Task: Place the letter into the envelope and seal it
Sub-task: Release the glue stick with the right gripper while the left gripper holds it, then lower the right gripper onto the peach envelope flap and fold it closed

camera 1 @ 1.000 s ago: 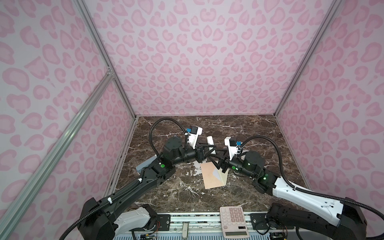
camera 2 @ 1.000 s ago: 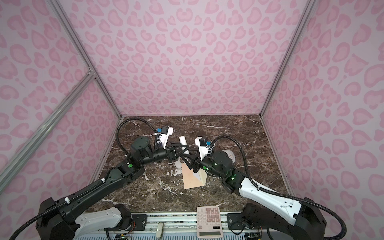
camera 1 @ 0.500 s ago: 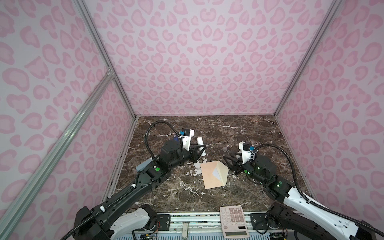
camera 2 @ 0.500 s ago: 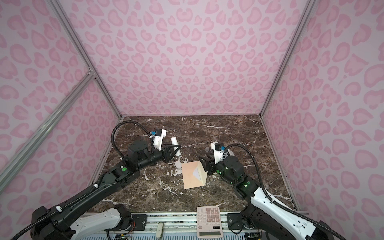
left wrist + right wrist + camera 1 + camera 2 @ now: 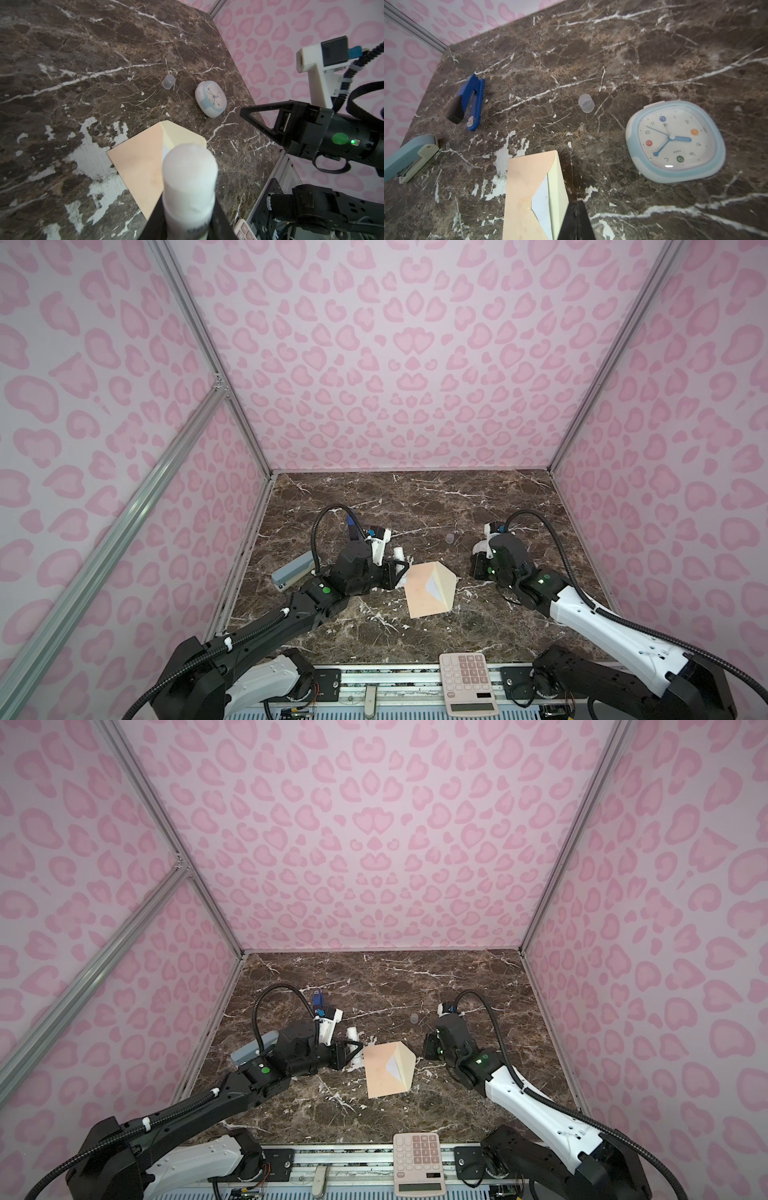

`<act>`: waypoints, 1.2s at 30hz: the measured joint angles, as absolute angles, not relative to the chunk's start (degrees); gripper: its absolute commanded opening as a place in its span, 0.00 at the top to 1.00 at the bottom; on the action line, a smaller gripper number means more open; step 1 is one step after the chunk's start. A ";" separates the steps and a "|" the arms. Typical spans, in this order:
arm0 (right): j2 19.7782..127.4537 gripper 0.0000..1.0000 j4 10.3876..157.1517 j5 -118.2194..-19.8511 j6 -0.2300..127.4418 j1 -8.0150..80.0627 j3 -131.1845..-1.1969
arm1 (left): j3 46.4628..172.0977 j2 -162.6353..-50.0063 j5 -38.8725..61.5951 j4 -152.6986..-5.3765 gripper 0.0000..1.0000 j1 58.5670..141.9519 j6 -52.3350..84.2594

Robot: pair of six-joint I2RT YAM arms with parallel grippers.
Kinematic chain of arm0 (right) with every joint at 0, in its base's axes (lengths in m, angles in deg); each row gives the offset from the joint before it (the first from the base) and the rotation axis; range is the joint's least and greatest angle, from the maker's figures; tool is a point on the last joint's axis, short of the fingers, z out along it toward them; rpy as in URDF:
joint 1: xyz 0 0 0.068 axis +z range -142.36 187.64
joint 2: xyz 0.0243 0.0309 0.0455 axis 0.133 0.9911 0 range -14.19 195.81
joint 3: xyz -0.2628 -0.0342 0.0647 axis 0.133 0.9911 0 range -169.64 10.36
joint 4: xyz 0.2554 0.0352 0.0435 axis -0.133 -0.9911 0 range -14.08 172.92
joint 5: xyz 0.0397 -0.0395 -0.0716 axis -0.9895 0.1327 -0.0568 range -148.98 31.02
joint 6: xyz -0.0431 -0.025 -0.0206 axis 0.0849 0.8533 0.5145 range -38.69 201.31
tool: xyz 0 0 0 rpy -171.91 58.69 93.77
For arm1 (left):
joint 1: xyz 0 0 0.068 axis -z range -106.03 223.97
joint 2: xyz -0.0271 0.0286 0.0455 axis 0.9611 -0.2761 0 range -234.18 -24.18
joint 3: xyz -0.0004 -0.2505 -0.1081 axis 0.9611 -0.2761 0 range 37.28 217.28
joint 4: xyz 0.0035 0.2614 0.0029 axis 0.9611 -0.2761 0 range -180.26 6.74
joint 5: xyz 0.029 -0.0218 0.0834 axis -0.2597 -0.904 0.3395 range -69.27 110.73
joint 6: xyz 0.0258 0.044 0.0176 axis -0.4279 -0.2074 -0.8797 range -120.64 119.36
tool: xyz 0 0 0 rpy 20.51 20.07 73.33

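Note:
The peach envelope (image 5: 422,597) lies flat mid-table in both top views, its cream flap (image 5: 444,587) folded open and partly raised on the right side. A white sliver of the letter (image 5: 542,197) shows in the envelope's V-shaped mouth, also seen as the letter (image 5: 433,585). My left gripper (image 5: 188,209) is shut on a white glue stick (image 5: 189,176), just left of the envelope (image 5: 141,160). Right of the flap, my right gripper (image 5: 576,205) is shut on nothing, its tips close to the envelope (image 5: 525,187). A top view shows this right gripper (image 5: 478,570) apart from the paper.
A pale blue clock (image 5: 675,141) lies right of the envelope. A clear cap (image 5: 586,106) stands behind it. A blue stapler (image 5: 471,101) and a grey-blue stapler (image 5: 293,574) sit at the left. A calculator (image 5: 469,682) rests on the front rail.
Both grippers have drawn back from above the envelope, the left one leftward with the glue stick, the right one rightward. The right gripper has shut. The envelope stays put.

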State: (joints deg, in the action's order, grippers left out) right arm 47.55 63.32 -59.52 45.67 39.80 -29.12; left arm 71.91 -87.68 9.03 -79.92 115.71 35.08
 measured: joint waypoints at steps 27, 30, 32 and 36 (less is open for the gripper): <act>63.66 1.00 61.64 -77.42 43.44 34.12 -31.31 | 68.37 -103.18 2.60 -70.18 0.96 116.36 43.26; 64.82 1.00 61.90 -78.58 43.44 34.10 -31.64 | 68.72 -104.75 1.88 -69.50 0.96 116.36 43.28; 65.45 1.00 61.97 -79.30 43.59 34.16 -32.09 | 68.98 -105.76 1.44 -69.48 0.96 116.36 43.30; 66.96 0.99 62.08 -80.37 44.09 35.15 -33.43 | 69.33 -107.77 0.68 -69.48 0.96 116.36 43.30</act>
State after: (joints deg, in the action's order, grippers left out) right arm 66.96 62.08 -80.37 44.09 35.15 -33.43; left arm 69.33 -107.77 0.68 -69.48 116.36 43.30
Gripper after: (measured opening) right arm 0.062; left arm 0.266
